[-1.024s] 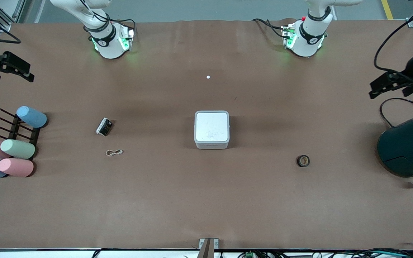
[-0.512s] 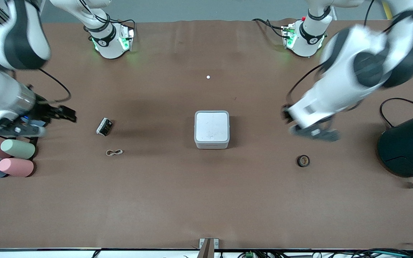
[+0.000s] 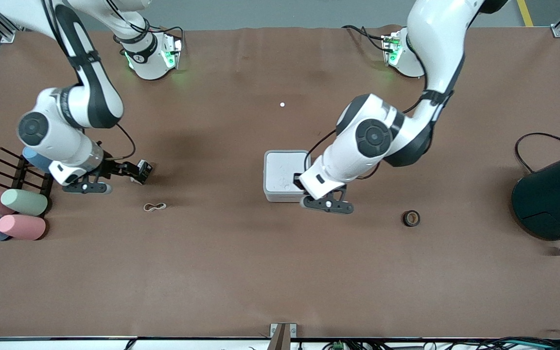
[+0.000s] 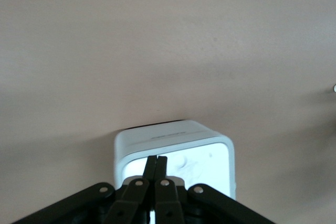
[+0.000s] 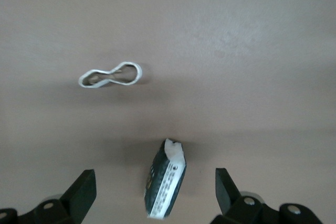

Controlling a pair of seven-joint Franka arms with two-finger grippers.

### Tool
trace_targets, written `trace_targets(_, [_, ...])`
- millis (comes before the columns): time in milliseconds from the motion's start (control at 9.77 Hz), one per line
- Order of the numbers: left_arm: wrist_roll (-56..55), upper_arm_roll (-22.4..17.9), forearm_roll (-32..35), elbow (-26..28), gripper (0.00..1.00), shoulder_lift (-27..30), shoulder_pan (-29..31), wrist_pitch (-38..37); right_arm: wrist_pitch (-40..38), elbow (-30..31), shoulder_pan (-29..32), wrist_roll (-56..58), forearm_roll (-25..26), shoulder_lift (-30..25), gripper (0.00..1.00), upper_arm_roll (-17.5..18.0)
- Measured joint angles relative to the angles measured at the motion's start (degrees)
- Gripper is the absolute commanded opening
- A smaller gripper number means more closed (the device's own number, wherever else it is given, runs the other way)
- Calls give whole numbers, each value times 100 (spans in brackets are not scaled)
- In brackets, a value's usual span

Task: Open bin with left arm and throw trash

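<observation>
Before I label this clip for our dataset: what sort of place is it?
Probably a robot lab bench, not a home: a big brown-covered table with two arms bolted on, a small bin, and loose cables beside a dark teal cylinder.

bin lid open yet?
No: in the front view the bin shows its flat white lid down and level, and the shut left gripper is only at the lid's edge toward the left arm's end of the table.
</observation>
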State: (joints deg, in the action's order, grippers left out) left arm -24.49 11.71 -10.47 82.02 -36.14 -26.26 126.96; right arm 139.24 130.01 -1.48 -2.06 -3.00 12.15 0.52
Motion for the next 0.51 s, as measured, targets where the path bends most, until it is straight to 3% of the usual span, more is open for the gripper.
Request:
trace_targets(102, [-124, 4, -7, -7, 0, -156, -69, 111, 149, 80, 4, -3, -1, 220, 74, -10])
trace_targets(205, [-287, 9, -12, -14, 0, -273, -140, 138, 213, 109, 3, -6, -1, 418, 63, -12])
trace_targets(307, [-451, 13, -32, -15, 0, -346, -202, 141, 235, 117, -2, -6, -1, 573, 21, -9])
trace_targets(409, [-561, 15, -65, -15, 0, -380, -268, 141, 236, 121, -4, -6, -1, 673, 0, -6])
trace_targets(512, [-634, 15, -74, -7, 0, -396, -327, 151, 235, 123, -5, -6, -1, 709, 0, -5])
